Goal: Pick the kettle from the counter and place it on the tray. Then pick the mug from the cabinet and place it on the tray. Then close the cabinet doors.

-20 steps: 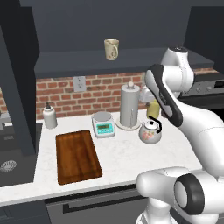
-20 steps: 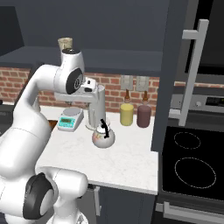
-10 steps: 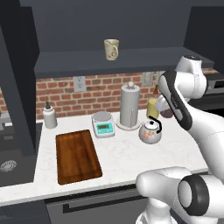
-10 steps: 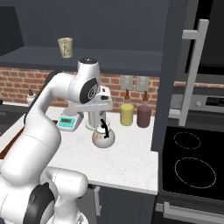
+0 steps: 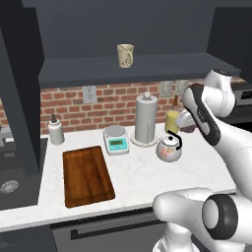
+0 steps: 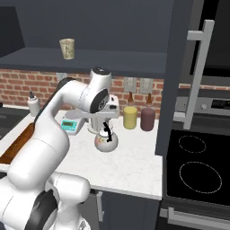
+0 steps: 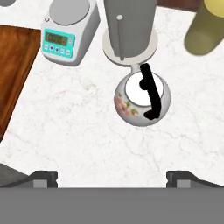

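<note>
kettle: small squat round white kettle with pink floral print, lid knob and arched black handle (image 5: 169,147) (image 6: 106,140) (image 7: 141,99), upright on the counter, touching nothing but the worktop; just in front of the paper-towel holder base
gripper: two-finger gripper with dark tips (image 7: 112,176) (image 6: 102,117), above the kettle and apart from it, looking straight down; jaws spread wide, nothing between them
counter: white speckled stone-like worktop with dark front edge (image 5: 142,172) (image 6: 130,162) (image 7: 74,131)
tray: flat rectangular dark-brown wooden board with low rim (image 5: 86,174) (image 7: 13,65) (image 6: 13,146), lying on the counter well to the left of the kettle, bare
mug: small cream-beige ceramic mug with faint dark marking (image 5: 125,55) (image 6: 67,48), upright on the cabinet shelf
cabinet: dark navy-grey upper wall cabinet with wide shelf (image 5: 123,73) (image 6: 112,60), interior exposed
cabinet door: tall dark navy-grey panelled door with long vertical silver bar handle (image 6: 182,76), swung open at right of counter
scale: small white kitchen scale with teal display (image 5: 116,140) (image 7: 68,30), between tray and steel cylinder
paper-towel holder: tall steel cylinder on round base (image 5: 146,120) (image 7: 129,26), behind the kettle
yellow canister: squat yellow jar (image 6: 130,117) (image 5: 172,120) (image 7: 205,28), near back wall, right of the kettle
</note>
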